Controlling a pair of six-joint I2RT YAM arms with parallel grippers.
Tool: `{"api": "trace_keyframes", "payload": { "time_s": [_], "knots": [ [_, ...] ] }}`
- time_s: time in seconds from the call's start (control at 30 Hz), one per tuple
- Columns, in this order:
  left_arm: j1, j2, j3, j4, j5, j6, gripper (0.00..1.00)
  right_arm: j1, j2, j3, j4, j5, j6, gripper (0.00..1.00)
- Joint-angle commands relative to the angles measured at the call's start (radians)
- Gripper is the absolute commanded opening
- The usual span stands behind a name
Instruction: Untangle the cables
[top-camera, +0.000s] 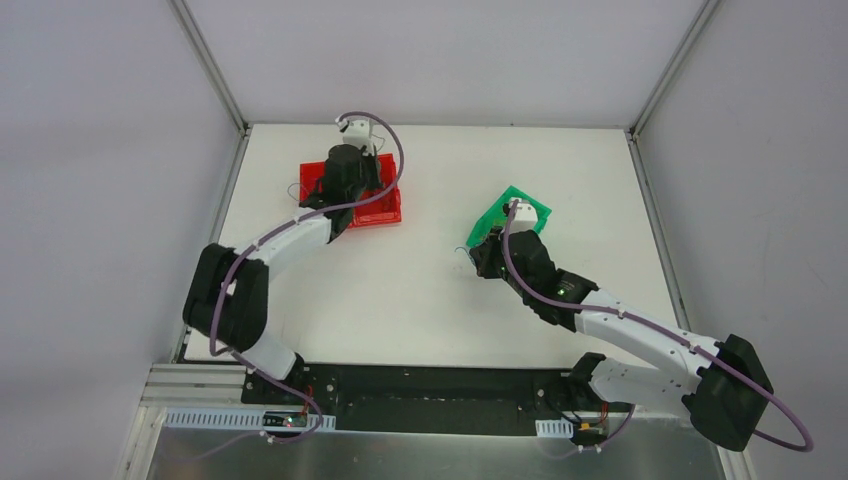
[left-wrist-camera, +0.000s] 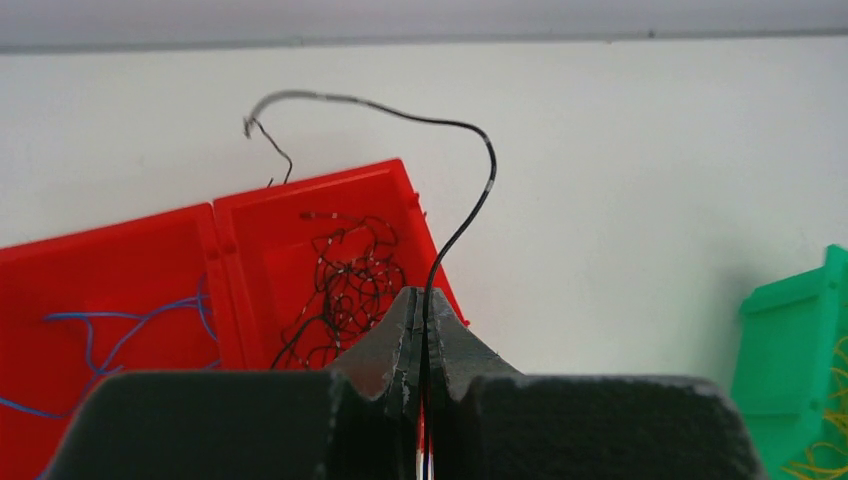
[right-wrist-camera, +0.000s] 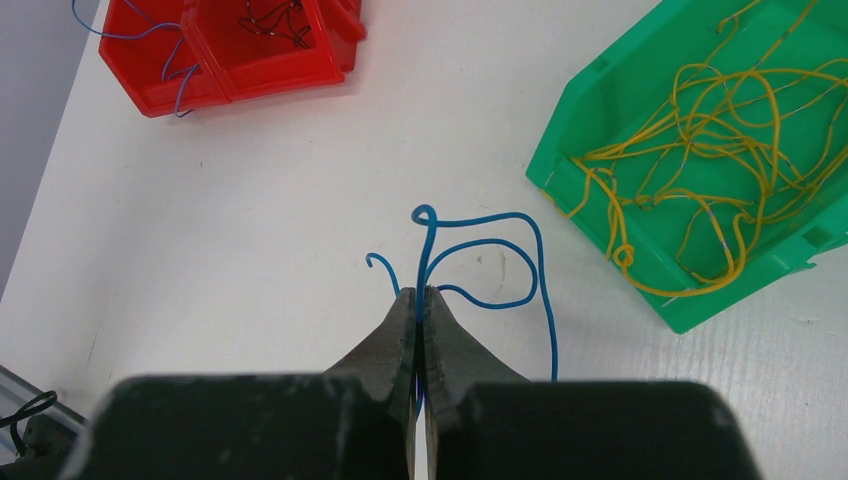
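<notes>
Left pincer (left-wrist-camera: 422, 300): we are clamping a black wire (left-wrist-camera: 430, 119) above the red bin (left-wrist-camera: 310, 185).
Right pincer (right-wrist-camera: 421, 300): we are pinching a blue wire (right-wrist-camera: 497, 214) beside the green bin (right-wrist-camera: 600, 100).

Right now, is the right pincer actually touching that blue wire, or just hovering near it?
Touching. The right wrist view shows the right pincer shut on the blue wire, which comes out from its closed tip and loops away.
</notes>
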Motion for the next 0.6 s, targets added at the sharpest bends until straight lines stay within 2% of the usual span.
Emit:
{"api": "trace_keyframes", "payload": {
  "time_s": [0.0, 0.1, 0.23, 0.4, 0.5, 0.57],
  "knots": [
    [-0.004, 0.145, 0.006, 0.075, -0.006, -0.023, 0.00, -0.007, -0.005, 0.003, 0.036, -0.004, 0.007, 0.00],
    [0.003, 0.294, 0.121, -0.012, -0.052, -0.062, 0.00, -0.007, -0.004, 0.003, 0.037, -0.004, 0.007, 0.00],
    [0.038, 0.405, 0.222, -0.098, 0.002, -0.148, 0.00, -0.008, -0.013, -0.001, 0.036, -0.005, 0.008, 0.00],
    [0.054, 0.492, 0.339, -0.297, -0.016, -0.227, 0.00, -0.009, -0.015, -0.001, 0.035, -0.012, 0.011, 0.00],
    [0.060, 0.505, 0.346, -0.345, -0.040, -0.282, 0.00, -0.011, -0.019, -0.003, 0.037, -0.013, 0.013, 0.00],
    [0.064, 0.508, 0.349, -0.352, -0.008, -0.295, 0.00, -0.011, -0.021, -0.005, 0.038, -0.013, 0.012, 0.00]
  ]
}}
